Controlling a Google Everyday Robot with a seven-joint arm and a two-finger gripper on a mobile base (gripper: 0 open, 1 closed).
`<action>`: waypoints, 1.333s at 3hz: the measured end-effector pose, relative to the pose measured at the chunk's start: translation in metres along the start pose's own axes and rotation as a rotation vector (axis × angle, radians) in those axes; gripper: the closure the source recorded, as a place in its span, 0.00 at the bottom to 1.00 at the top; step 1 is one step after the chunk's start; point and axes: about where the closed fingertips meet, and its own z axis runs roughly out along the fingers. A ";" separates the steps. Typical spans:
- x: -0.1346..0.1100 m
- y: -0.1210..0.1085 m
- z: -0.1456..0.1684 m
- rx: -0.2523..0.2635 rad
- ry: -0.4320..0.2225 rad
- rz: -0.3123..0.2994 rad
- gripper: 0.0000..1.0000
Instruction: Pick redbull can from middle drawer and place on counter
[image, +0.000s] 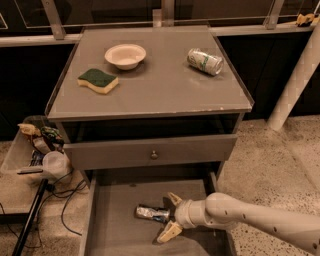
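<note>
The redbull can (152, 213) lies on its side on the bare bottom of the open middle drawer (120, 230), below the cabinet. My gripper (169, 216) reaches in from the right on a white arm. Its two tan fingers are spread apart, one above and one below the can's right end. The fingers stand around the can without closing on it. The counter (155, 87) is the grey tabletop above.
On the counter sit a white bowl (125, 55), a green and yellow sponge (98, 81) and a fatter silver can with green markings (205, 61). A shut drawer front with a small knob (154, 155) is above the open drawer. A tripod and cables (40, 185) stand at left.
</note>
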 end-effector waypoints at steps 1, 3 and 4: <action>0.001 0.000 0.008 -0.004 0.001 0.015 0.00; 0.001 0.000 0.008 -0.004 0.001 0.015 0.41; 0.001 0.000 0.008 -0.004 0.001 0.015 0.64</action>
